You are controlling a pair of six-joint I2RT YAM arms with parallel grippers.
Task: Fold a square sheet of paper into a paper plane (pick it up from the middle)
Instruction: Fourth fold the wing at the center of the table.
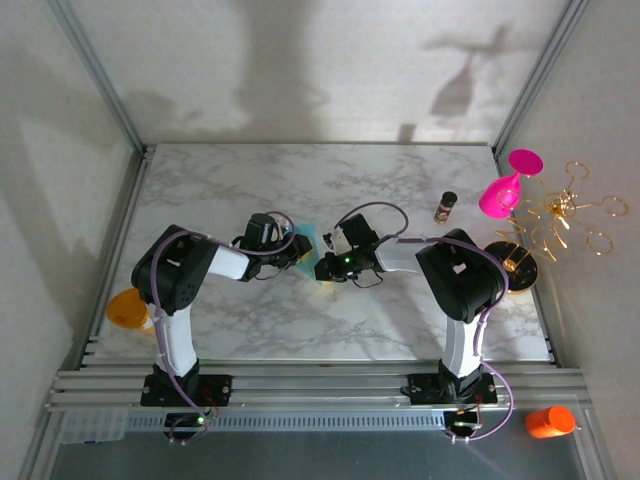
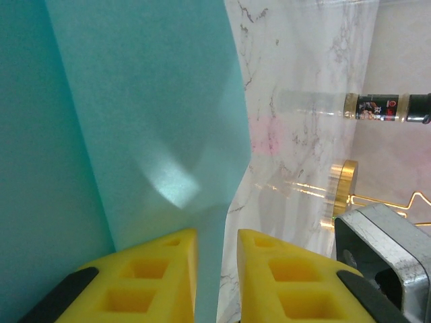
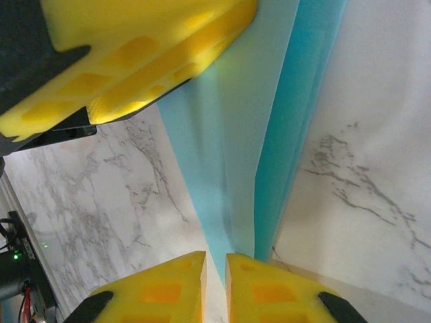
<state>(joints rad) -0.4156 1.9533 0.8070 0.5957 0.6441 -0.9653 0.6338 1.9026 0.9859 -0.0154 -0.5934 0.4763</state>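
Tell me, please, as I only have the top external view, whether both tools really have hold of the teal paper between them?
Observer: The left one does not yet. In its wrist view the square sheet of paper runs down between the yellow fingers of the left tool.
Operator: Thank you. And the right one?
Observer: In its own wrist view the right tool has its jaws almost together on an edge of the sheet.
Operator: Is the sheet still flat?
Observer: No. The right wrist view shows lengthwise folds, with lighter and darker teal layers overlapping.
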